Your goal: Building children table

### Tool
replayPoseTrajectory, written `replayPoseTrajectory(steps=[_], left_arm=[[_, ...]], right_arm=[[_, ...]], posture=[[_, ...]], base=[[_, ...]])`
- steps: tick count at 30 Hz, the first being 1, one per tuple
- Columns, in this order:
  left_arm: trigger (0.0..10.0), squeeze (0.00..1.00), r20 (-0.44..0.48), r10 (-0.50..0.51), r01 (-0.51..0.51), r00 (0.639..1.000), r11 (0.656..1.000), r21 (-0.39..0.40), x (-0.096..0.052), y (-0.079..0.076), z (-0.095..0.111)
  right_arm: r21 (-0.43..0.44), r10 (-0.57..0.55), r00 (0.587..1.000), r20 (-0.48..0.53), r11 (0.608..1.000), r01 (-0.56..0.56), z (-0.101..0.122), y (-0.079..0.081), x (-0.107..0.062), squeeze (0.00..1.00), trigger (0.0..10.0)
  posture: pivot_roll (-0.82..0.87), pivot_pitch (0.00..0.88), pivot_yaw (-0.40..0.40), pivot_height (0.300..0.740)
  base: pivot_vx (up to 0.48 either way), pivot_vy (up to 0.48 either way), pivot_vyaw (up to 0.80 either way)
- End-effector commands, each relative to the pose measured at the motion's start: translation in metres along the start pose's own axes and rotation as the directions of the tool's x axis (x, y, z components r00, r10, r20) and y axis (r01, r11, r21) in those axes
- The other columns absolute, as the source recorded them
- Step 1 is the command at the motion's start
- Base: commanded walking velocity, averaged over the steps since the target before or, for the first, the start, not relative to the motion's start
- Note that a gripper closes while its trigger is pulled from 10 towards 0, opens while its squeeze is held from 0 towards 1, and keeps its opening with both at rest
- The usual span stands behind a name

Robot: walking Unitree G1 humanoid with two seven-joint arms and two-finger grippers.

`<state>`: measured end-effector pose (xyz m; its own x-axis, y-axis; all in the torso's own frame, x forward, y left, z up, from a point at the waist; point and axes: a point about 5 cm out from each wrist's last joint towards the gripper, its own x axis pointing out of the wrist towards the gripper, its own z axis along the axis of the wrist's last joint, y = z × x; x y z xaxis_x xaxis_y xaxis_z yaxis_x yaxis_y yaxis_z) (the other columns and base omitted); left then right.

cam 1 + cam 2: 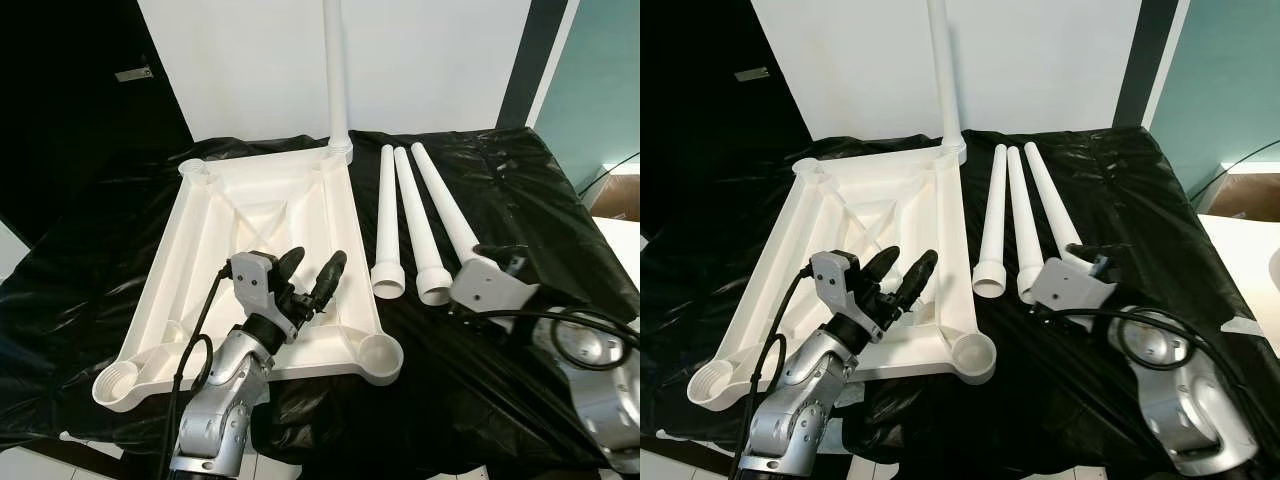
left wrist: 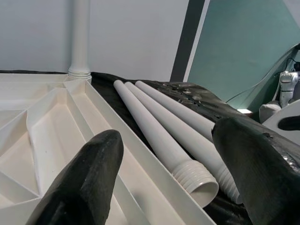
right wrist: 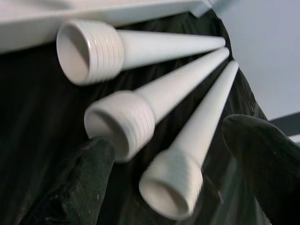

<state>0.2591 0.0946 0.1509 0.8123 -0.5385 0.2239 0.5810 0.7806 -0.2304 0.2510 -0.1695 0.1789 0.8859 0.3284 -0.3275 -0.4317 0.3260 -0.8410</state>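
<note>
white tabletop (image 1: 262,215) inverted, left end effector (image 1: 310,270) spread wide above it, right end effector (image 3: 173,173) wide around third leg (image 3: 197,136)

Mostly matt white plastic on glossy black sheeting.
I see the tabletop (image 1: 262,215) and three loose legs (image 1: 387,215) smooth, thread-ribbed ends; wrinkled sheet (image 1: 500,180) shines.

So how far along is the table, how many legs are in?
One leg stands screwed into the far corner socket of the upturned tabletop. Three loose legs lie side by side on the black sheet beside it. The right gripper is open around the threaded end of the outermost one, not yet closed. The left gripper hovers open over the tabletop. Three sockets remain unfilled.
</note>
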Motion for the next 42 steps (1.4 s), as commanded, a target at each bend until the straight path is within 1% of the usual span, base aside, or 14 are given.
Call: replayPoseTrajectory(steps=[1, 9, 19, 20, 23, 24, 25, 27, 28, 32, 37, 38, 40, 42], left_arm=[[10.0, 0.0, -0.013, 0.011, -0.011, 1.0, 1.0, 0.014, -0.001, 0.004, -0.001], [10.0, 0.0, -0.01, 0.021, -0.021, 1.0, 1.0, 0.019, -0.001, 0.004, -0.001], [10.0, 0.0, -0.012, 0.048, -0.048, 0.999, 0.998, 0.034, -0.007, 0.006, -0.003], [10.0, 0.0, -0.013, 0.048, -0.048, 0.999, 0.998, 0.035, -0.008, 0.005, -0.003], [10.0, 0.0, -0.013, 0.048, -0.048, 0.999, 0.998, 0.035, -0.008, 0.005, -0.003], [10.0, 0.0, -0.013, 0.048, -0.048, 0.999, 0.998, 0.036, -0.008, 0.005, -0.004], [10.0, 0.0, -0.014, 0.048, -0.047, 0.999, 0.998, 0.037, -0.007, 0.005, -0.004], [10.0, 0.0, -0.014, 0.048, -0.047, 0.999, 0.998, 0.037, -0.007, 0.005, -0.004], [10.0, 0.0, -0.013, 0.048, -0.048, 0.999, 0.998, 0.039, -0.007, 0.004, -0.004], [10.0, 0.0, -0.012, 0.051, -0.051, 0.999, 0.998, 0.042, -0.007, 0.004, -0.005], [10.0, 0.0, -0.01, 0.059, -0.058, 0.998, 0.997, 0.044, -0.007, 0.005, -0.006], [10.0, 0.0, -0.008, 0.061, -0.061, 0.998, 0.997, 0.04, -0.007, 0.004, -0.007], [10.0, 0.0, -0.008, 0.062, -0.061, 0.998, 0.997, 0.039, -0.007, 0.004, -0.007], [10.0, 0.0, -0.007, 0.056, -0.056, 0.998, 0.998, 0.029, -0.006, 0.003, -0.008]], right_arm=[[-0.01, 0.02, 1.0, -0.002, 1.0, -0.02, -0.001, 0.006, 0.009, 0.0, 10.0], [-0.042, 0.044, 0.999, -0.003, 0.998, -0.044, -0.004, 0.011, 0.025, 0.0, 10.0], [-0.124, -0.01, 0.999, -0.049, 0.992, 0.003, -0.016, 0.0, 0.045, 0.0, 10.0], [-0.132, -0.013, 0.998, -0.055, 0.991, 0.006, -0.018, 0.001, 0.048, 0.0, 8.6], [-0.132, -0.013, 0.998, -0.055, 0.991, 0.006, -0.018, 0.001, 0.048, 0.0, 8.6], [-0.136, -0.014, 0.998, -0.057, 0.991, 0.007, -0.02, 0.002, 0.052, 0.0, 6.9], [-0.134, -0.014, 0.998, -0.063, 0.991, 0.006, -0.022, 0.004, 0.056, 0.0, 3.3], [-0.133, -0.014, 0.998, -0.065, 0.991, 0.005, -0.024, 0.006, 0.059, 0.0, 3.3], [-0.14, -0.018, 0.997, -0.072, 0.99, 0.008, -0.026, 0.011, 0.063, 0.0, 0.0], [-0.112, -0.037, 0.996, -0.085, 0.993, 0.028, -0.029, 0.02, 0.067, 0.0, 0.0], [-0.027, -0.087, 0.989, -0.118, 0.996, 0.084, -0.036, 0.033, 0.065, 0.0, 0.0], [0.0, -0.168, 0.974, -0.152, 0.985, 0.17, -0.041, 0.035, 0.061, 0.0, 0.0], [0.009, -0.203, 0.965, -0.166, 0.978, 0.208, -0.043, 0.035, 0.059, 0.0, 0.0], [0.03, -0.29, 0.94, -0.181, 0.953, 0.3, -0.046, 0.032, 0.054, 0.0, 0.0]], posture=[[-0.05, 0.0, 0.092, 0.74], [-0.02, 0.0, 0.083, 0.74], [0.02, 0.0, 0.067, 0.74], [0.02, 0.0, 0.065, 0.74], [0.02, 0.0, 0.065, 0.74], [0.02, 0.0, 0.065, 0.74], [0.02, 0.0, 0.066, 0.74], [0.02, 0.0, 0.066, 0.74], [0.02, 0.0, 0.065, 0.74], [0.03, 0.0, 0.061, 0.74], [0.03, 0.0, 0.055, 0.74], [0.02, 0.0, 0.056, 0.74], [0.02, 0.0, 0.057, 0.74], [0.01, 0.0, 0.065, 0.74]], base=[[0.0, 0.0, 0.0], [0.0, 0.0, 0.0], [0.0, 0.0, 0.0], [0.0, 0.0, 0.0], [0.0, 0.0, 0.0], [0.0, 0.0, 0.0], [0.0, 0.0, 0.0], [0.0, 0.0, 0.0], [0.0, 0.0, 0.0], [0.0, 0.0, 0.0], [0.0, 0.0, 0.0], [0.0, 0.0, 0.0], [0.0, 0.0, 0.0], [0.0, 0.0, 0.0]])
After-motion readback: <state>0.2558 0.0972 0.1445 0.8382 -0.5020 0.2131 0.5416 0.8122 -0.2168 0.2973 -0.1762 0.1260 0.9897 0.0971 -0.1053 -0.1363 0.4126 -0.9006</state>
